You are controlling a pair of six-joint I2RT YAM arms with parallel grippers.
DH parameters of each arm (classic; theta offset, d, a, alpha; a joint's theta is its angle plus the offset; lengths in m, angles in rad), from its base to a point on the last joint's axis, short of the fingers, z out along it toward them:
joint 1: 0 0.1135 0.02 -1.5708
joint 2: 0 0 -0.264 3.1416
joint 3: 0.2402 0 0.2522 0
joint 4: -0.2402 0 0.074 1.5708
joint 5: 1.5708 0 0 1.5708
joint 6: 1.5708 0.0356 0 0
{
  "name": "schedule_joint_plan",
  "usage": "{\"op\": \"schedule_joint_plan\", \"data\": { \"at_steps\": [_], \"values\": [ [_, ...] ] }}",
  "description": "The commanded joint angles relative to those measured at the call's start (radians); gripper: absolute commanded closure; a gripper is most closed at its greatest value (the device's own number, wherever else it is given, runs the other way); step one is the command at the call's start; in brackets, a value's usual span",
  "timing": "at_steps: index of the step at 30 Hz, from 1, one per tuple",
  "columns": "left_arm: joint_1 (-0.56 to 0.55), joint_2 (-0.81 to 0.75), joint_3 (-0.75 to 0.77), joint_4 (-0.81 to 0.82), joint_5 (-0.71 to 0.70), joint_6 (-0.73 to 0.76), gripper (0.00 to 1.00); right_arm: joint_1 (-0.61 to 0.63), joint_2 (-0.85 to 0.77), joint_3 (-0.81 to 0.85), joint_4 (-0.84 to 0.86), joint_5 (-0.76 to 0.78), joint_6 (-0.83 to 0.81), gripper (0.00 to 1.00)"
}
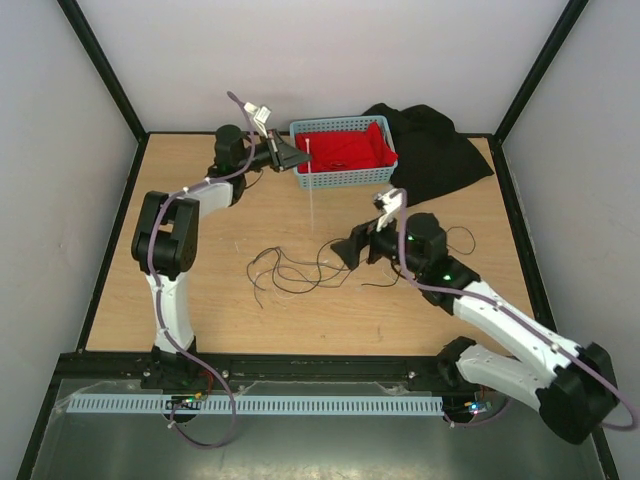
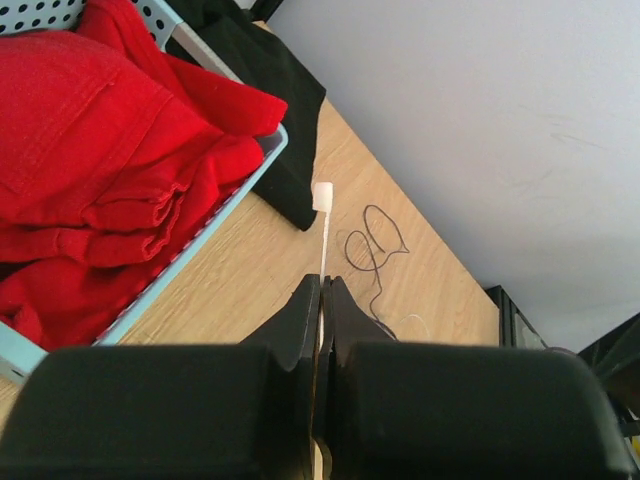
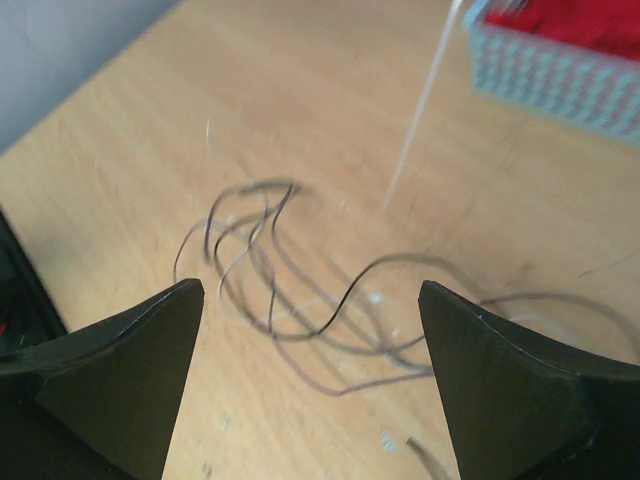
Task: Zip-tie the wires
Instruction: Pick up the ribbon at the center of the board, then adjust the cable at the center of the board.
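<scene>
One gripper (image 2: 323,288) tight on zip tie (image 2: 323,198)

No writing, label, brand, number or sign can be read in any view. The pale blue perforated plastic basket (image 1: 345,181) at the far side and the light wooden table (image 1: 230,315) show no legible marks.

Blue basket (image 1: 345,181) w/ red cloth (image 1: 345,148); blk fabric (image 1: 440,150), prob.

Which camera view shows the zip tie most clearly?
The left wrist view: the zip tie is sharp, its head visible, pinched by the left gripper. The top view shows only a faint white line by the basket; the right wrist view a blurred tail.
</scene>
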Motion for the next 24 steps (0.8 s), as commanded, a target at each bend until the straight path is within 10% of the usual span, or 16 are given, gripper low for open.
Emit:
{"op": "schedule_joint_plan", "data": {
  "at_steps": [1, 24],
  "values": [
    [0.005, 0.036, 0.052, 0.045, -0.012, 0.046, 1.00, 0.041, 0.123, 0.010, -0.079, -0.189, 0.066, 0.01],
    [0.041, 0.085, -0.013, 0.056, 0.015, 0.083, 1.00, 0.346, 0.659, 0.077, 0.013, -0.092, 0.100, 0.01]
  ]
}}
